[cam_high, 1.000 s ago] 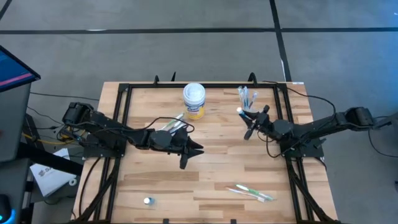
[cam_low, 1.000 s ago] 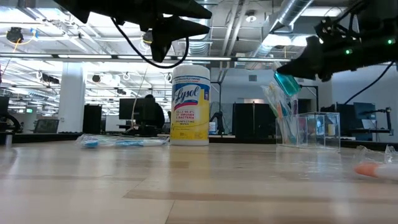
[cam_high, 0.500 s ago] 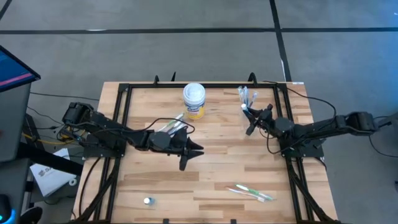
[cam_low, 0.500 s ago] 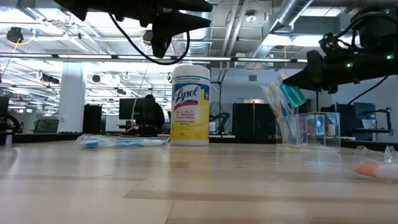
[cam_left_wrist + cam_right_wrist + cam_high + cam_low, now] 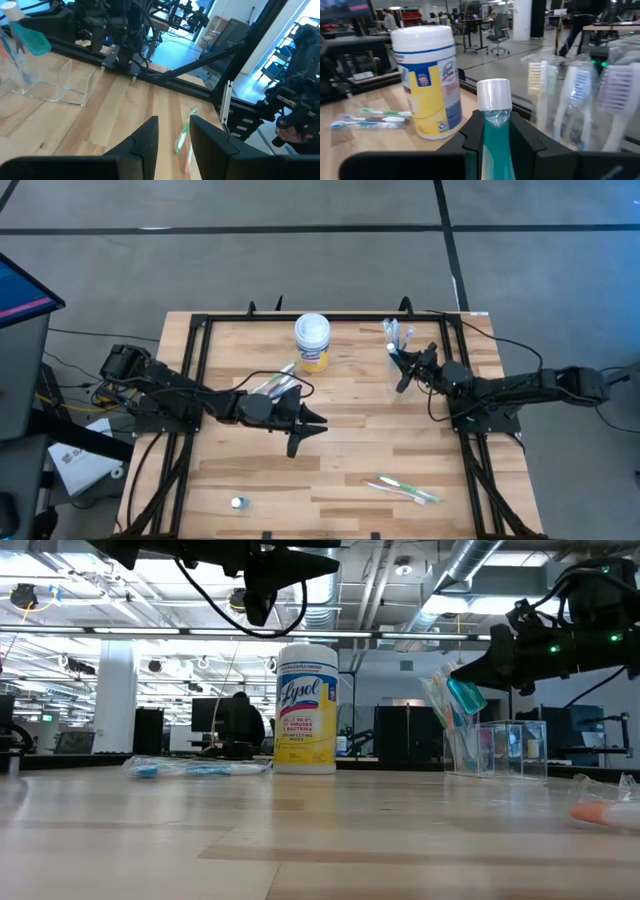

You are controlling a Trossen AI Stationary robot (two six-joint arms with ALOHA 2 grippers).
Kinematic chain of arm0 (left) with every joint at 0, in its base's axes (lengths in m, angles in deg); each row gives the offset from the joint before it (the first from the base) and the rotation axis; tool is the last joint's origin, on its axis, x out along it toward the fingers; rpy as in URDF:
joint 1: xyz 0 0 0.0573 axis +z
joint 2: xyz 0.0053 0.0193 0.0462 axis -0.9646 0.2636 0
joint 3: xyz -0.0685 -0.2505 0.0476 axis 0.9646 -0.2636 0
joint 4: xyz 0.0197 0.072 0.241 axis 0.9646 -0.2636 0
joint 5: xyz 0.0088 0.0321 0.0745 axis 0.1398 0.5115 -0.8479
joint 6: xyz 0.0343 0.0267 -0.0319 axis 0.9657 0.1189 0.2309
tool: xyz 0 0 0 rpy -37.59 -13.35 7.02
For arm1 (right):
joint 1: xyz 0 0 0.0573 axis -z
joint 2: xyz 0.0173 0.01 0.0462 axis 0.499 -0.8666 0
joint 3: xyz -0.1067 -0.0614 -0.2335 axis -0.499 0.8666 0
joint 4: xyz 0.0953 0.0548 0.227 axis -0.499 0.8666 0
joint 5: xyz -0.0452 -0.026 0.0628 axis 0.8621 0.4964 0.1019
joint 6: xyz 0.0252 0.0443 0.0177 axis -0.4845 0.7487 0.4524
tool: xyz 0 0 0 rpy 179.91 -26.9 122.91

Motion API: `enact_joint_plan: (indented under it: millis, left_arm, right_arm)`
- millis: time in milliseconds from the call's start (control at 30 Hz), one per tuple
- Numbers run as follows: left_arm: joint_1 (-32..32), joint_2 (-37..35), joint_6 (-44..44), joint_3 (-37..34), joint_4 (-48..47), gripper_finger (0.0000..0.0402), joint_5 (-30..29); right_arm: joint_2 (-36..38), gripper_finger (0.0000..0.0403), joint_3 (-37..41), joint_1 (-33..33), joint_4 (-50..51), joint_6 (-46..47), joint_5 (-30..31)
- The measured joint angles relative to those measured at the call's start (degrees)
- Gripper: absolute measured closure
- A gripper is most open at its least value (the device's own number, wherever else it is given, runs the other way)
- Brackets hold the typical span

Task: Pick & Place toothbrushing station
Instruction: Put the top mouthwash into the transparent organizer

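One small teal-blue tube with a white cap (image 5: 495,127) is pinched in the right end effector (image 5: 404,367), held above the clear plastic cups (image 5: 495,749) at the wooden desk's (image 5: 350,460) far right; four packaged toothbrushes (image 5: 580,100) stand inside. The left end effector (image 5: 303,430) hovers mid-desk, fingers slightly spread, empty.

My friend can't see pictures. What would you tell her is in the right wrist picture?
The right tool grips a teal tube with a white cap. Ahead on the wooden table stands a white-lidded wipes canister, with toothbrushes lying beside it and more wrapped toothbrushes standing upright.
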Motion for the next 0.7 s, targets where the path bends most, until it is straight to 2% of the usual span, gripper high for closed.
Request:
enact_joint_plan:
  millis: [367, 467, 700]
  left_arm:
    - [-0.7, 0.0, 0.4, 0.0, 0.3, 0.0296, 0.0]
    - [-0.8, 0.0, 0.9, 0.0, 0.3, 0.0296, 0.0]
    - [-1.3, 0.0, 1.4, 0.0, 0.3, 0.0296, 0.0]
  right_arm:
    - [0.9, 0.0351, 0.1, 2.6, -0.7, -1.3, -2.6]
    - [1.7, 0.0351, 0.1, 2.3, -0.6, -0.4, -5.0]
    - [4.0, 0.0351, 0.2, 1.1, -0.6, -1.9, -4.9]
